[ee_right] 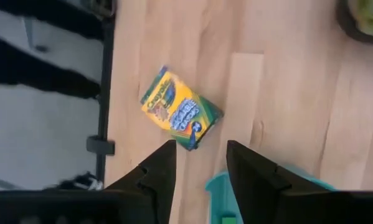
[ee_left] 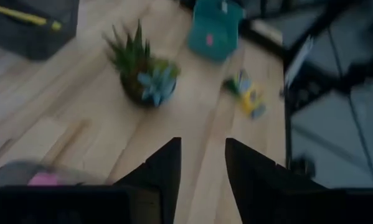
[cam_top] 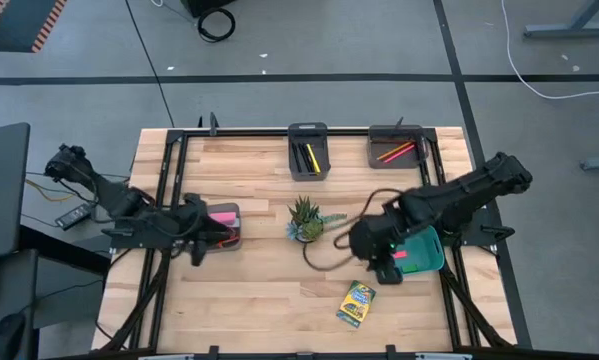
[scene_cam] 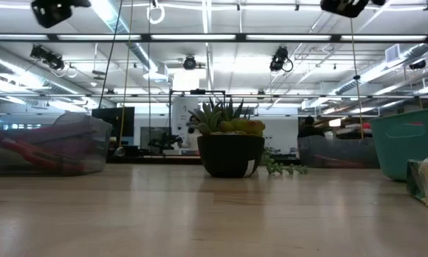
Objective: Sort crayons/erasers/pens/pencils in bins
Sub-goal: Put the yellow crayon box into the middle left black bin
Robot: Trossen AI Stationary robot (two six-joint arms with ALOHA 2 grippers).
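Pale wood tabletop point(cam_top: 259, 300), grey floor around; upper-centre dark bin point(cam_top: 308, 152) holds pens point(cam_top: 312, 158); my right claw point(ee_right: 200, 163) gapes empty over the teal bin point(cam_top: 426, 252).

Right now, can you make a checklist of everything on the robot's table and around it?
Surface: wooden table.
Job's things: crayon box lies loose; teal bin holds something pink; pens bin; pencils bin; left bin holds a pink piece.
Clutter: potted plant.
Grippers: left gripper open by left bin; right gripper open above teal bin's edge.
Cables: dark loop near plant.
Surroundings: grey floor, cords.
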